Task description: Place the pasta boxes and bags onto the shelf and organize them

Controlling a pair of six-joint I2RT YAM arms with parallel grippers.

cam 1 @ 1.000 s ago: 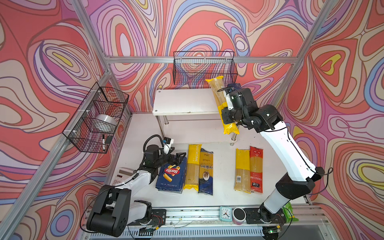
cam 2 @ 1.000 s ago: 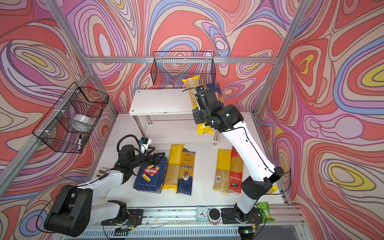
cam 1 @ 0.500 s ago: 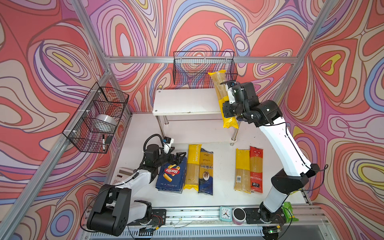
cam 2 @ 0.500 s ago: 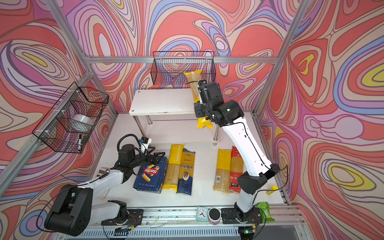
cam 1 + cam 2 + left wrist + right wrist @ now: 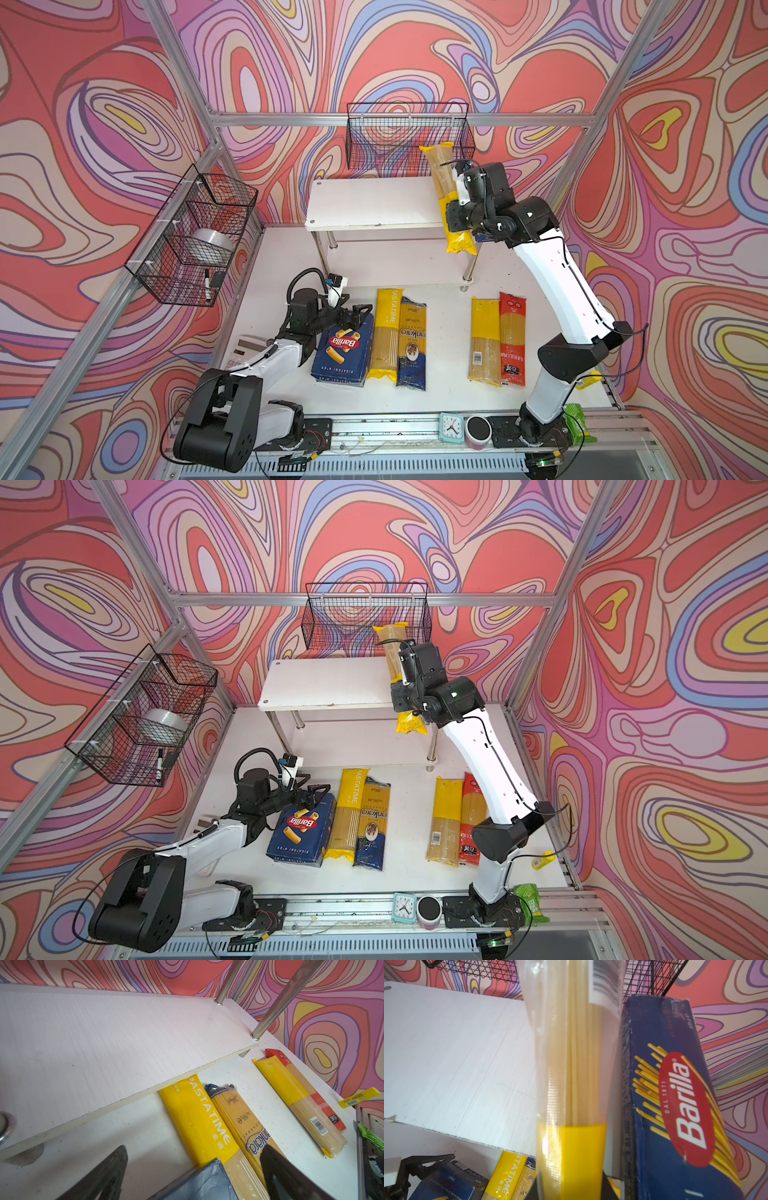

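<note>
1. The right hand (image 5: 449,208) is clamped on a yellow spaghetti bag (image 5: 440,170), held steeply tilted over the right end of the shelf (image 5: 365,203). The bag's lower end hangs past the shelf's front edge. Let go at this angle, it would likely settle on the shelf top with that end still over the edge.
2. The bag's upper end sits close to the wire basket (image 5: 407,133) behind the shelf. Swinging it flat could snag the mesh.
3. The Barilla spaghetti box (image 5: 675,1105) lies on the shelf's top board just beside the bag. A careless lowering could shove it off the shelf's right end.
4. The left hand (image 5: 358,311), in front of the shelf, has open jaws astride a corner of the Barilla rigatoni box (image 5: 343,349). Pinching a corner may twist the box into the PASTATIME bag (image 5: 386,332) beside it.
</note>
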